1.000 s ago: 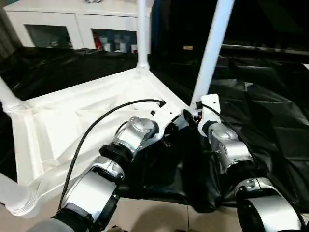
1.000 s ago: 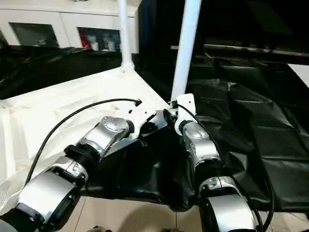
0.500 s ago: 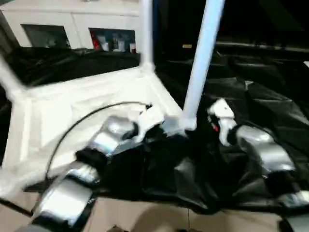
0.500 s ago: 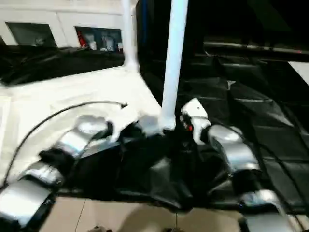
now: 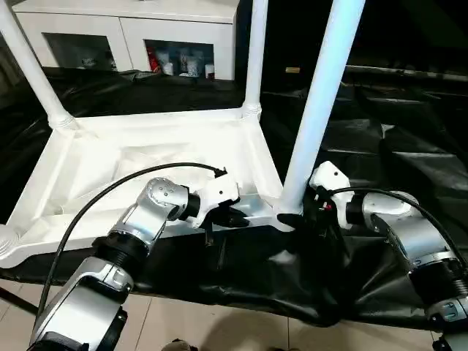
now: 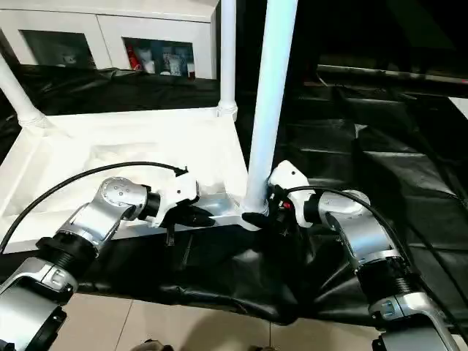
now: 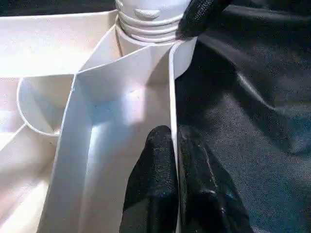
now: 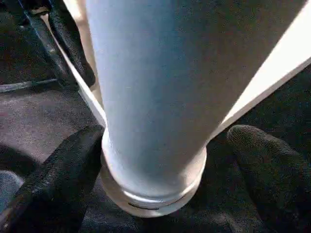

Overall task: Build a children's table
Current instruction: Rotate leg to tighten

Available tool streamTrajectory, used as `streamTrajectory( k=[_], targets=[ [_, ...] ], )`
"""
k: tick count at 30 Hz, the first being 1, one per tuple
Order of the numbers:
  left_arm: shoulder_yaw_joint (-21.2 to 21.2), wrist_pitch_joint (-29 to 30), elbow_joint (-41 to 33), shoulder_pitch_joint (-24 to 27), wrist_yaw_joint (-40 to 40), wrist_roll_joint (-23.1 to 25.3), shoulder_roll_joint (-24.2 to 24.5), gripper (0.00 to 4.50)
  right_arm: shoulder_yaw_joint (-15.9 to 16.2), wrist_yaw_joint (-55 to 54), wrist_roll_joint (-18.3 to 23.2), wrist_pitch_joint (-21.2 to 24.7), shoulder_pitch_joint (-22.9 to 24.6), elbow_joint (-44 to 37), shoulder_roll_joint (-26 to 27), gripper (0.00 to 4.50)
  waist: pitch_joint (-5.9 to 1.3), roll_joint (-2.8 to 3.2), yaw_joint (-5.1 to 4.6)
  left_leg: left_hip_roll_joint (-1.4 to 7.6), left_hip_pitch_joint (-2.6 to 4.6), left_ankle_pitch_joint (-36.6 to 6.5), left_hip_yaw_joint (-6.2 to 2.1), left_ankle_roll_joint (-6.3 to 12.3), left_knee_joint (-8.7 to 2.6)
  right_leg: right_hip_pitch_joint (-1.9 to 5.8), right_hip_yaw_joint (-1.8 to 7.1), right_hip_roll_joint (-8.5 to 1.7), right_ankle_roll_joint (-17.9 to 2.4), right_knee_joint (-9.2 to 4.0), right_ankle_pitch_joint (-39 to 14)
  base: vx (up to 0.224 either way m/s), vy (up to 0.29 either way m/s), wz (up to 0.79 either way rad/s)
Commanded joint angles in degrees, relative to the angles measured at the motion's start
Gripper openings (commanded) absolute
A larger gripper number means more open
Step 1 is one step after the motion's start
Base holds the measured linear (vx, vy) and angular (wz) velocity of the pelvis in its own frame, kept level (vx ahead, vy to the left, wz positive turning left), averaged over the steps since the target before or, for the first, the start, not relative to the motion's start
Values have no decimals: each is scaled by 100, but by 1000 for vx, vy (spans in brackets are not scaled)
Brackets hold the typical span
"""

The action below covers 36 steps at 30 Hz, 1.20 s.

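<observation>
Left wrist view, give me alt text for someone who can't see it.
The left end effector pinches the thin upright rim of the white tabletop, one black finger on each side of the wall. Past it, a white leg's ribbed base sits in the corner socket, with the right end effector's black fingertip against it. Black sheeting lies beside the rim.

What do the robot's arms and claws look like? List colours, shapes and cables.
Both forearms are silver, rounded metal segments with black joint rings. Each wrist carries a white housing ending in a claw of two black fingers: left claw, right claw. A black cable loops along the left arm.
</observation>
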Motion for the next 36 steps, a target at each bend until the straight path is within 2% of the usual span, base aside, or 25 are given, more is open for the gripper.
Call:
streamTrajectory(
  k=[1, 2, 6, 7, 9, 15, 19, 21, 23, 25, 27, 29, 30, 31, 32, 33, 35, 36],
  targets=[
    [-98, 42, -280, 38, -204, -70, 7, 0, -11, 71, 63, 71, 46, -127, -14, 410, -430, -46, -12, 111, 110, -1359, 9, 267, -398, 322, 173, -234, -1267, -298, -1338, 0, 0, 0],
    [-99, 62, -308, 51, -212, -69, 14, 0, -13, 81, 70, 69, 49, -126, -15, 410, -427, -42, -10, 114, 107, -1352, 11, 278, -399, 322, 172, -232, -1278, -297, -1317, 0, 0, 0],
    [-98, 95, -340, 63, -216, -67, 20, 0, -58, 102, 95, 71, 56, -92, 15, 363, -429, -50, -5, 108, 110, -1347, 13, 276, -395, 320, 171, -228, -1282, -295, -1310, 0, 0, 0],
    [-99, 106, -347, 67, -219, -64, 22, 0, -65, 124, 108, 78, 66, -93, 24, 356, -430, -35, -2, 105, 111, -1354, 12, 275, -394, 320, 170, -227, -1280, -295, -1321, 0, 0, 0],
    [-102, 122, -359, 80, -222, -53, 25, 0, -59, 150, 119, 92, 89, -106, 29, 346, -427, -54, -4, 102, 112, -1382, 16, 267, -393, 318, 170, -227, -1253, -309, -1398, 0, 0, 0],
    [-111, 181, -411, 118, -244, -40, 43, 0, -63, 165, 134, 107, 122, -116, 47, 290, -433, -36, -1, 104, 107, -1318, 9, 271, -392, 324, 170, -229, -1263, -295, -1322, 0, 0, 0],
    [-121, 213, -434, 150, -274, -38, 70, 0, -79, 151, 154, 125, 127, -88, 74, 280, -437, -36, -2, 103, 110, -1298, 11, 278, -388, 323, 168, -222, -1279, -290, -1266, 0, 0, 0],
    [-122, 229, -412, 165, -250, -21, 76, 0, -157, 60, 212, 221, 145, -50, 147, 276, -439, -47, -4, 97, 106, -1263, 15, 292, -382, 330, 170, -218, -1293, -283, -1219, 0, 0, 0],
    [-95, 286, -319, 137, -94, 15, 18, 0, -418, -259, 400, 504, 95, 111, 357, 275, -435, -52, -6, 98, 108, -1281, 16, 291, -387, 328, 169, -225, -1288, -293, -1289, 0, 0, 0],
    [-14, 357, -71, 28, 287, 65, -166, 0, -693, -837, 464, 595, -2, 435, 631, 274, -427, -38, -31, 88, 105, -1388, 7, 221, -393, 314, 163, -232, -1253, -310, -1498, 0, 0, 0],
    [90, 434, 332, -173, 921, 162, -452, 0, -878, -1602, 379, 614, -109, 769, 944, 274, -400, -47, -89, 64, 135, -1622, 9, 79, -405, 269, 156, -223, -1121, -374, -1971, 0, 0, 0],
    [212, 603, 744, -413, 1645, 231, -790, 0, -981, -2513, 185, 610, -246, 1081, 1272, 274, -404, -55, -125, 57, 146, -1727, -13, -19, -417, 278, 144, -228, -1019, -401, -2212, -28, 2, 0],
    [311, 743, 938, -542, 2032, 217, -982, 0, -1020, -3024, 62, 568, -330, 1249, 1434, 273, -389, -25, -154, 53, 156, -1809, -18, -65, -420, 255, 141, -231, -971, -427, -2347, 0, 0, 0],
    [361, 821, 1036, -609, 2209, 199, -1085, 0, -1029, -3245, 11, 540, -376, 1334, 1519, 273, -386, -36, -178, 41, 162, -1866, -11, -78, -415, 245, 136, -222, -945, -444, -2439, 0, 0, 0],
    [466, 948, 1281, -774, 2663, 174, -1342, 0, -1026, -3734, -105, 460, -489, 1529, 1752, 273, -395, -57, -188, 27, 143, -1872, -22, -84, -413, 268, 123, -226, -878, -456, -2550, 0, 0, 0],
    [497, 973, 1403, -852, 2893, 180, -1464, 0, -996, -3954, -173, 430, -555, 1629, 1876, 273, -400, -44, -194, 29, 160, -1887, -29, -77, -409, 249, 122, -239, -858, -473, -2592, 0, 0, 0],
    [478, 973, 1567, -939, 3146, 239, -1602, 0, -957, -4229, -270, 396, -657, 1788, 2041, 273, -402, -57, -198, 19, 136, -1864, -23, -2, -407, 256, 119, -230, -813, -494, -2586, 0, 0, 0],
    [430, 949, 1702, -1004, 3314, 308, -1720, 0, -855, -4331, -373, 306, -763, 1941, 2177, 273, -398, -66, -199, 4, 146, -1871, -16, 28, -396, 241, 112, -224, -787, -511, -2616, 0, 0, 0]
  ],
)
